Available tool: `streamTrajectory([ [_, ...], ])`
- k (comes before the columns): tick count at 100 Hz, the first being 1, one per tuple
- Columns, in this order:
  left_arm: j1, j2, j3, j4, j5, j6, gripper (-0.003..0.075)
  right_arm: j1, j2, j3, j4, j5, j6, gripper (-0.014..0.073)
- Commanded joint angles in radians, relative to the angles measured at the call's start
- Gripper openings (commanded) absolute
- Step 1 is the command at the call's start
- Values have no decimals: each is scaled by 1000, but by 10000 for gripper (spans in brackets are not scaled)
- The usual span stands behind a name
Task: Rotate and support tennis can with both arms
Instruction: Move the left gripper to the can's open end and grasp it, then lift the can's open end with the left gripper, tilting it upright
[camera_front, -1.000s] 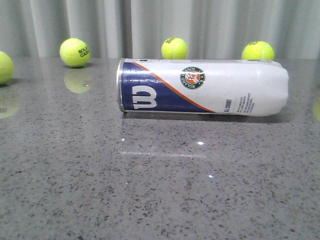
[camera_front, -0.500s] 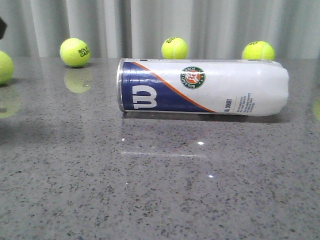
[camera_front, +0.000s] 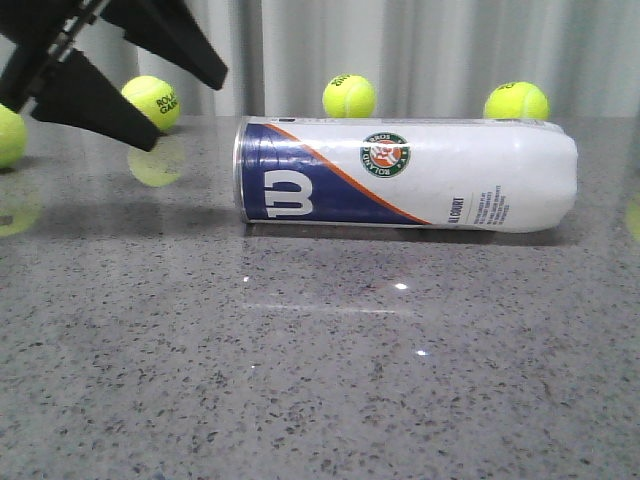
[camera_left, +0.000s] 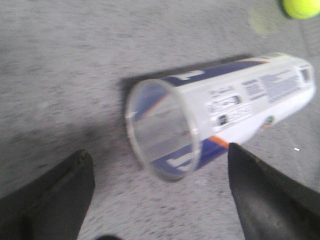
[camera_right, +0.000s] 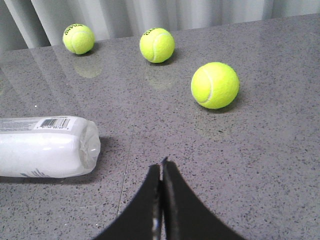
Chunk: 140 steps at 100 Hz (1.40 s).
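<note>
The tennis can lies on its side on the grey table, navy "W" end to the left, white end to the right. My left gripper is open and empty, hovering up and to the left of the navy end, apart from it. In the left wrist view the can shows its clear round end between the wide-spread black fingers. My right gripper is shut and empty, well above the table beside the can's white end, not touching it. It is out of the front view.
Yellow-green tennis balls lie along the table's back: one at far left, others. Three balls lie beyond my right gripper. A grey curtain hangs behind the table.
My left gripper has come into the front view from the upper left, open, toward the can's navy end. The can has not moved.
</note>
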Motion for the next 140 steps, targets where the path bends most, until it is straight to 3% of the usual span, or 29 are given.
streamTrajectory([
  [1,-32,2,-53,-125,43,41,531,-6,8,-25,4,-74,-11,-66],
  [27,-78,81,-66,-268,74,110,529,-6,8,-25,4,-74,-11,-66],
  [43,-101,114,-66,-354,98,172,483,-6,8,-25,4,-74,-11,-66],
  [67,-119,128,-66,-424,145,208,361,-6,8,-25,4,-74,-11,-66],
  [107,-121,128,-66,-516,267,258,84,-6,8,-25,4,-74,-11,-66],
  [122,-121,126,-66,-590,317,310,25,-6,8,-25,4,-74,-11,-66],
  [140,-121,86,-66,-577,286,314,-21,-6,8,-25,4,-74,-11,-66],
])
